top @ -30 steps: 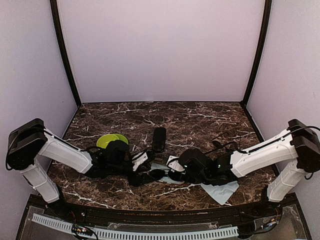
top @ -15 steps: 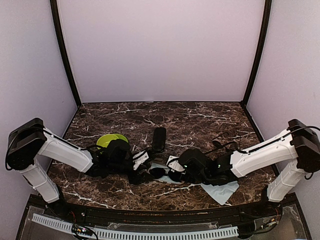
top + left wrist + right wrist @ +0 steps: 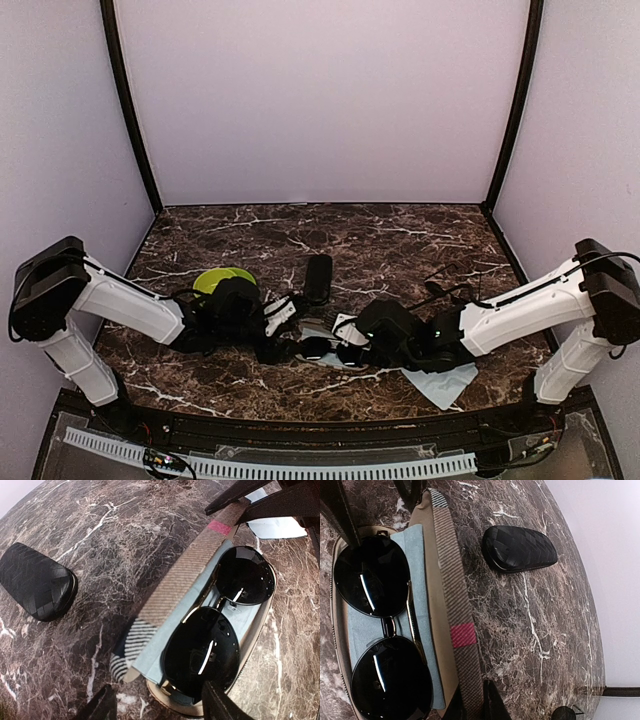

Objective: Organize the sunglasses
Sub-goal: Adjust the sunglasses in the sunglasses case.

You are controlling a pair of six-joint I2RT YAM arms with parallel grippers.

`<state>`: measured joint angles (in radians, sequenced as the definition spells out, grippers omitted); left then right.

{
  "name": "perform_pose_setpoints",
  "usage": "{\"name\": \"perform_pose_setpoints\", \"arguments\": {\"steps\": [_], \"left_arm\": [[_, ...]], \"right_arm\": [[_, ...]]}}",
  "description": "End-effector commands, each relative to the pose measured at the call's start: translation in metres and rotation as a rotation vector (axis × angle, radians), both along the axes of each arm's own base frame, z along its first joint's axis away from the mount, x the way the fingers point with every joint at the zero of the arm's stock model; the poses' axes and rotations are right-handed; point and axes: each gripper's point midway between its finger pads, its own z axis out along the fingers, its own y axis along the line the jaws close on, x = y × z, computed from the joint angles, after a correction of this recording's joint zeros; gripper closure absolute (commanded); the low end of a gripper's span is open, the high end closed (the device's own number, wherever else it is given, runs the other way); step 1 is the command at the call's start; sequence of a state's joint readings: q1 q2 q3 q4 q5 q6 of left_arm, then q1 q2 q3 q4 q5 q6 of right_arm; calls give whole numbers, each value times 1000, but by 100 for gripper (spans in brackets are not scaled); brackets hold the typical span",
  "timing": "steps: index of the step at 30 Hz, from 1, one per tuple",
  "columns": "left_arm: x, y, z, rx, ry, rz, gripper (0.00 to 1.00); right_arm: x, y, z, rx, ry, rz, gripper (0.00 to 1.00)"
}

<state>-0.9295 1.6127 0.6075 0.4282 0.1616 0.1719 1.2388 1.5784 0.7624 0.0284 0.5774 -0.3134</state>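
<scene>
From above, my left gripper (image 3: pixel 288 345) and right gripper (image 3: pixel 345 342) meet low over the front middle of the marble surface (image 3: pixel 400 240), with the sunglasses (image 3: pixel 318 348) between them. A black case (image 3: pixel 318 277) lies just behind, and a light blue cloth (image 3: pixel 440 382) lies under my right forearm. From my left wrist, the round-lensed sunglasses lie folded, lenses up, inside an open striped case (image 3: pixel 252 645) on a blue lining. My left fingers stand well apart at the case's near end, one against its rim and the other clear of it, holding nothing. The striped flap (image 3: pixel 185 575) stands raised along the case's far side. From my right wrist, my right gripper is pinched nearly closed on the end of that flap, just past its pink patch. The black case rests apart, beyond the flap.
</scene>
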Motion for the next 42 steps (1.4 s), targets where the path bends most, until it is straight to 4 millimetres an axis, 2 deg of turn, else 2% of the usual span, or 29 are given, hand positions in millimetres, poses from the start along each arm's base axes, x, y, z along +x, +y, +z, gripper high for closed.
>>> {"name": "perform_pose_setpoints", "arguments": {"steps": [1, 4, 6, 10, 17, 25, 30, 33, 37, 42], "left_arm": [[1, -2, 19, -40, -30, 4, 39], [-2, -1, 21, -53, -25, -3, 38], [-4, -1, 24, -63, -23, -9, 37], [-7, 1, 29, -88, -21, -9, 34], [-3, 6, 38, -149, 13, 49, 26], [13, 10, 35, -155, 67, 166, 24], [16, 5, 25, -165, 124, 194, 24], [14, 0, 25, -195, 147, 188, 24], [15, -7, 35, -233, 113, 152, 24], [12, -10, 42, -179, 20, 49, 28]], "right_arm": [[5, 14, 17, 56, -42, -14, 100], [6, 13, 20, 52, -51, -21, 100], [7, 13, 13, 28, -51, -28, 100], [9, 12, 14, 28, -57, -36, 100], [9, 13, 15, 23, -65, -34, 100], [9, 13, 15, 11, -69, -22, 100], [9, 12, 12, 0, -70, -21, 100], [9, 12, 11, -2, -69, -22, 100], [8, 13, 11, 1, -67, -15, 100], [7, 11, 12, -3, -67, 2, 100]]}}
